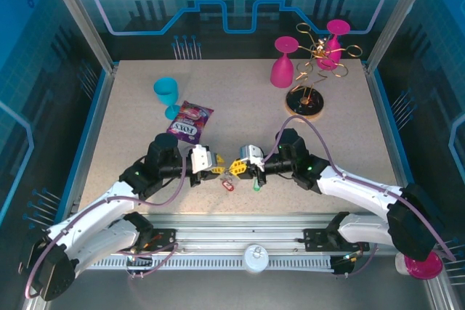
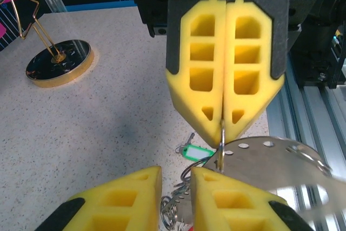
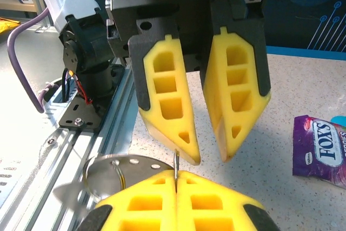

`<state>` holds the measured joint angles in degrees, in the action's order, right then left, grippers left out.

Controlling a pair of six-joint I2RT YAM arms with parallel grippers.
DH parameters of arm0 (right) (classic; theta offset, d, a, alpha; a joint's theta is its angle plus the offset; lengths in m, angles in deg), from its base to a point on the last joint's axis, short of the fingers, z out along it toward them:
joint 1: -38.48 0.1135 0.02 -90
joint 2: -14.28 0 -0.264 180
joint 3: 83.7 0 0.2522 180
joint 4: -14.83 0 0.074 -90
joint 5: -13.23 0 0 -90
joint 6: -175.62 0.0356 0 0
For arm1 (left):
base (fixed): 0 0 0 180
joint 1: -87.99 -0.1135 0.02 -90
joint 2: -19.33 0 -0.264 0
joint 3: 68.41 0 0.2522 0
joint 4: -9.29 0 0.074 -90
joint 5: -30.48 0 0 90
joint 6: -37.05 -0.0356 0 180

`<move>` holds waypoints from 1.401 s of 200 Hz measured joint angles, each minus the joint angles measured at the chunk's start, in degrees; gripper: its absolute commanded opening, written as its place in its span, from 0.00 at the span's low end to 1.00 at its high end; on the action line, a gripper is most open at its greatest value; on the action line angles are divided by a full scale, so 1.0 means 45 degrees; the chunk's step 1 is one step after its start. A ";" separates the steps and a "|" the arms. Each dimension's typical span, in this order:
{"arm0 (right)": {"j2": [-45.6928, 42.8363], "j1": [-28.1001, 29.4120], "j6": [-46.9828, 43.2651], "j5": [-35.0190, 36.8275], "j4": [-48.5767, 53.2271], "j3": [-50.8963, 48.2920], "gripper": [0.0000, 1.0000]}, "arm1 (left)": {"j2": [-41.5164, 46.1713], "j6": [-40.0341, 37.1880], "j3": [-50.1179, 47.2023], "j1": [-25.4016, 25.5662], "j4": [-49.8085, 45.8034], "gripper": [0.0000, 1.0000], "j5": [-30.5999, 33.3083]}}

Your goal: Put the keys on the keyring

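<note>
Near the front middle of the table (image 1: 327, 121), spotted the keyring (image 2: 221, 144) clamped edge-on in the tightly closed right gripper (image 2: 223, 125), long way pointing left at the left gripper (image 3: 208, 158) with fingers apart. Counted two: red-tag key (image 1: 227, 184) and green-tag key (image 2: 194, 151), just on the near side of it, plus one purple snack packet (image 1: 190, 123) farther back.

"FOX'S" stands in white capitals on a dark blue band across the purple snack packet (image 3: 320, 150), which lies left of centre on the tabletop (image 1: 240, 99). The smaller print beneath it is too blurred to read.
</note>
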<state>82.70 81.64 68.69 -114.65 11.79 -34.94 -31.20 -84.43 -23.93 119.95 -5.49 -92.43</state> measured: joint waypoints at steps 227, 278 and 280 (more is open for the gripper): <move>-0.0151 0.0160 0.0389 0.0758 -0.0597 -0.0267 0.00 | 0.0121 0.0049 0.0000 0.0019 -0.0461 0.21 -0.0364; 0.0083 0.0350 0.0758 0.0782 -0.1370 -0.0267 0.00 | -0.0117 0.0272 0.0000 0.0019 -0.0087 0.14 -0.0661; 0.0102 0.0350 0.0772 0.0787 -0.1399 -0.0267 0.00 | -0.0117 0.0277 0.0000 0.0019 -0.0083 0.14 -0.0661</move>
<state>83.16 83.21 72.16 -111.11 5.50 -36.14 -31.72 -83.18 -23.93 120.04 -5.86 -95.40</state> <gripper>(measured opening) 0.058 0.145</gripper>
